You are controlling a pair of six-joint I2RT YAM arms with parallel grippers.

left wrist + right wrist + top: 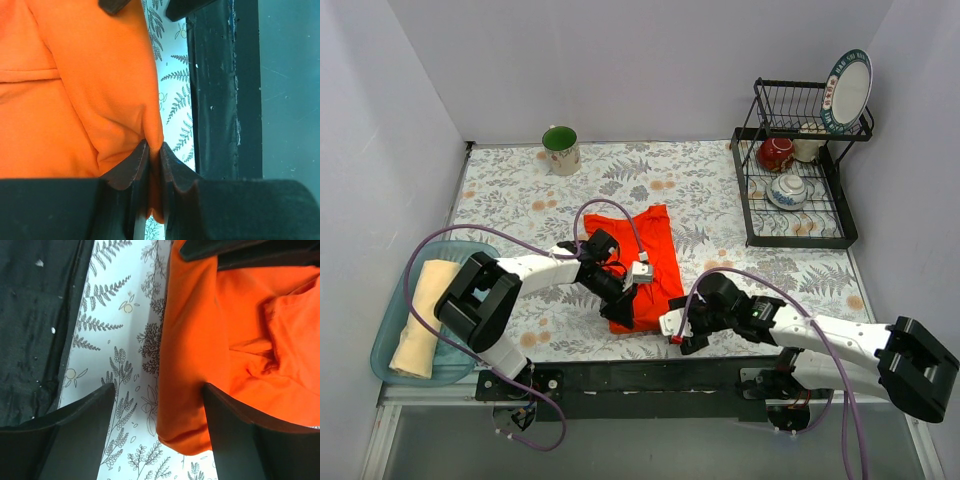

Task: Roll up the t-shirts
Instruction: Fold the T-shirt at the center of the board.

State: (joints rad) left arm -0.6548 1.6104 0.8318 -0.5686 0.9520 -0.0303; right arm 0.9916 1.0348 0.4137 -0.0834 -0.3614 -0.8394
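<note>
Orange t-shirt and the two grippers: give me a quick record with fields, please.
orange t-shirt: narrow strip lying on the table
left gripper: shut, pinching its near edge
right gripper: open, straddling its near corner
cream t-shirt: bundled in the blue tub, left
green mug: upright, far side

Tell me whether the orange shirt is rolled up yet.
Not rolled: the orange shirt lies flat as a long strip, its near edge pinched by the left gripper.

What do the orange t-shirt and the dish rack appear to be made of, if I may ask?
The orange t-shirt: soft matte knit cloth, probably cotton; it creases and bunches. The dish rack: likely black-coated metal wire; slim rigid bars.
</note>
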